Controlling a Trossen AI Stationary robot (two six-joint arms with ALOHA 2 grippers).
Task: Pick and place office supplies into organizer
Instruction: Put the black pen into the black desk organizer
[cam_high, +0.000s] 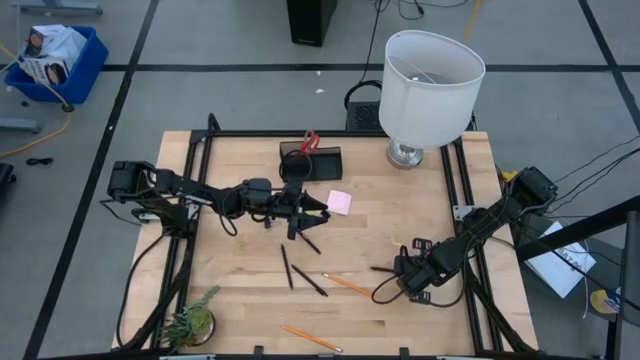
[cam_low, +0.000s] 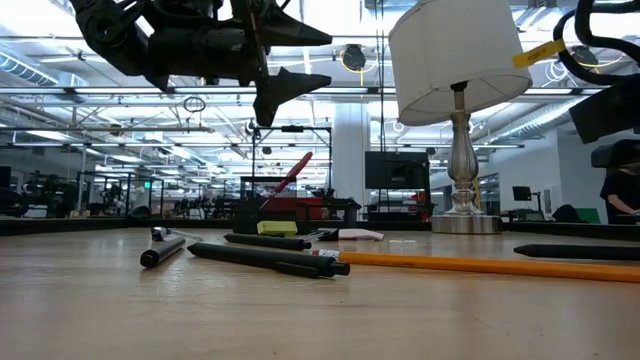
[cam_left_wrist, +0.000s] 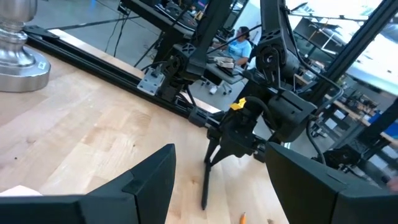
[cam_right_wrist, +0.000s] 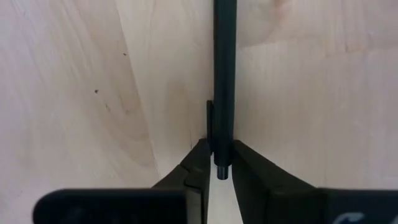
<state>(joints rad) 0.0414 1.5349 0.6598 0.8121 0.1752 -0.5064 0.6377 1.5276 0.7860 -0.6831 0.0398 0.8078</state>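
My right gripper (cam_high: 398, 270) points down at the table's right near part, shut on a black pen (cam_high: 383, 269) that lies on the wood. My left gripper (cam_high: 318, 207) hangs open and level above the table's middle, holding nothing, beside the pink sticky-note pad (cam_high: 339, 202). The black organizer (cam_high: 310, 158) stands at the far middle with red-handled scissors (cam_high: 310, 140) sticking up out of it. Loose black pens (cam_high: 287, 266) (cam_high: 308, 280) and orange pencils (cam_high: 347, 285) (cam_high: 312, 338) lie flat on the wood. My right gripper pinches the pen's clip end (cam_right_wrist: 221, 149) between its two fingertips (cam_right_wrist: 200, 163). The fingers come from above, pointing down, and lie across the pen. The pen's whole length lies flat on the table, stretching away from the fingers.
A white-shaded lamp (cam_high: 430, 85) stands at the far right of the table, and a small green plant (cam_high: 190, 322) at the near left corner. Black rails (cam_high: 455, 180) run along the table's sides. Bare wood lies between the two grippers.
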